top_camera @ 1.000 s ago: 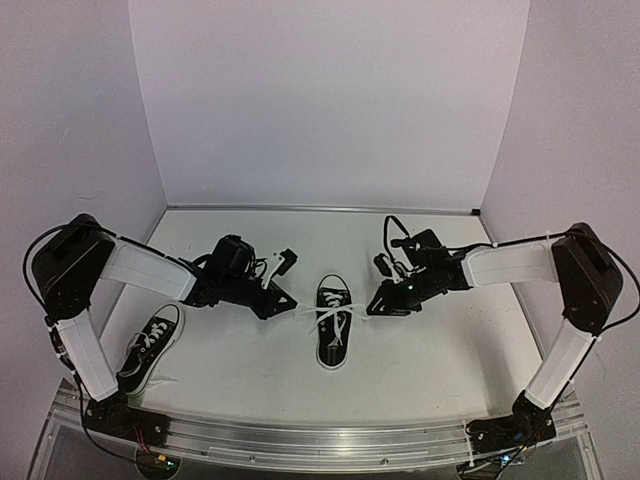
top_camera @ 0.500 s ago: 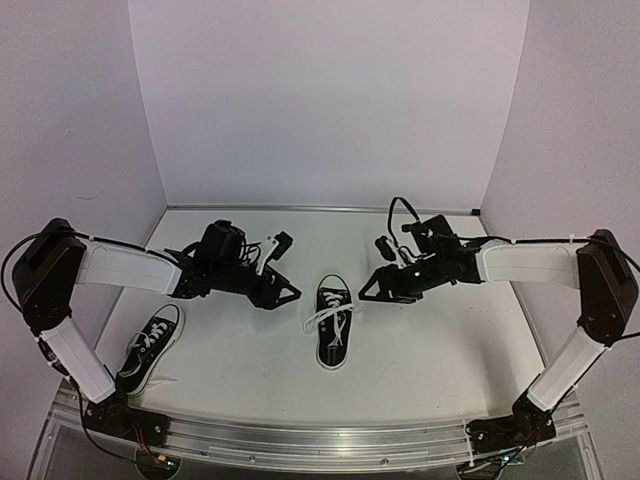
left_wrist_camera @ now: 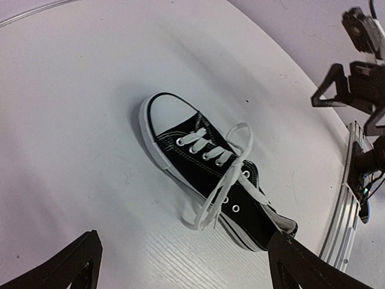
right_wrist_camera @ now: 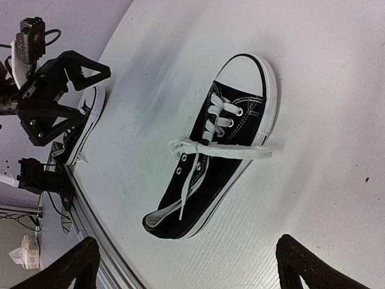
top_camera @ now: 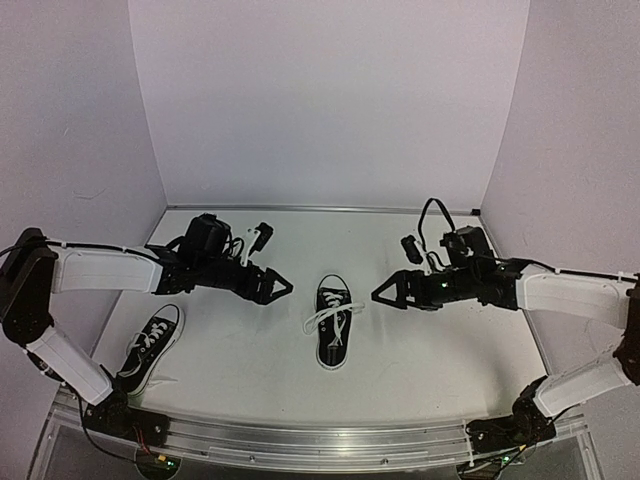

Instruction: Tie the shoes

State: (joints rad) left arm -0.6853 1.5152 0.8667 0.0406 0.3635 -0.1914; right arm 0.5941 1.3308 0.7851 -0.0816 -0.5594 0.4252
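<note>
Top view: the shoe (top_camera: 333, 322) you are working on lies mid-desk (top_camera: 440, 360), between the two pincers. Its long axis runs near to far, with the toe toward the back wall. The left pincer (top_camera: 283, 287) sits just left of the toe end and the right pincer (top_camera: 381, 294) just right of it. Neither touches the shoe, and they are about equally near. Both arms reach low and inward, tips aimed at the shoe. The laces (top_camera: 322, 320) are tied in a bow, with loops spilling off both sides. The second shoe (top_camera: 150, 347) lies well apart, by the left arm's base.

Left wrist view: your left pincer is released, fingers (left_wrist_camera: 72, 265) spread wide with nothing between them. The shoe lies ahead on a diagonal, toe far-left, heel near the right-hand finger. One loop of the bow hangs over the side toward you.

Right wrist view: the right pincer is likewise released and empty. The shoe lies ahead with its toe to the upper right, and a loop of the bow crosses the shoe and runs out past the sole. I'd judge that each pincer should leave this shoe's tied laces and back away.
</note>
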